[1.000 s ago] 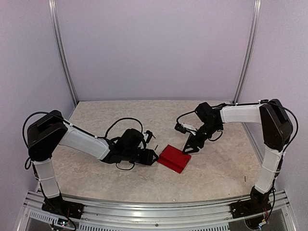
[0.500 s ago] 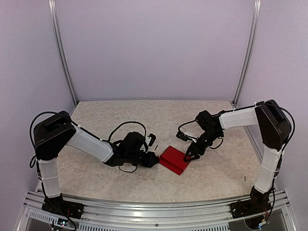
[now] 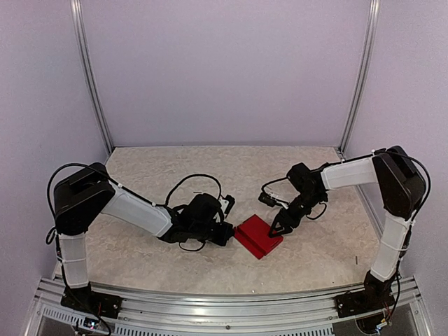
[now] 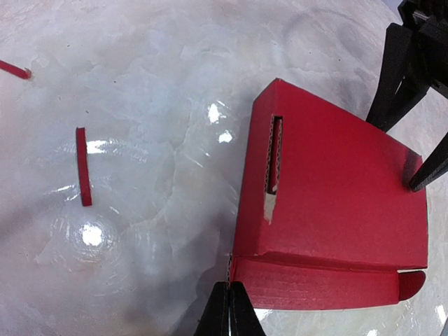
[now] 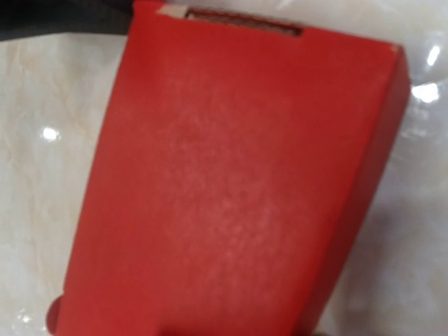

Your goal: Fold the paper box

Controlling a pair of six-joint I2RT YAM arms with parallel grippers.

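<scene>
Left pincer [image 4: 229,308] (closed) sits at paper box [image 4: 336,189] corner.

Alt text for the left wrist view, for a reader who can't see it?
A bright red paper box lies on a pale marbled table, with the left end effector shut at its near left corner. The right end effector stands open at the box's right side; two red strips lie at the picture's left.

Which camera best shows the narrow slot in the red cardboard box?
The left wrist view: the narrow slot lies fully visible on the bright red card box. The right wrist view catches it at the picture's top edge; in the top view it is too small.
</scene>
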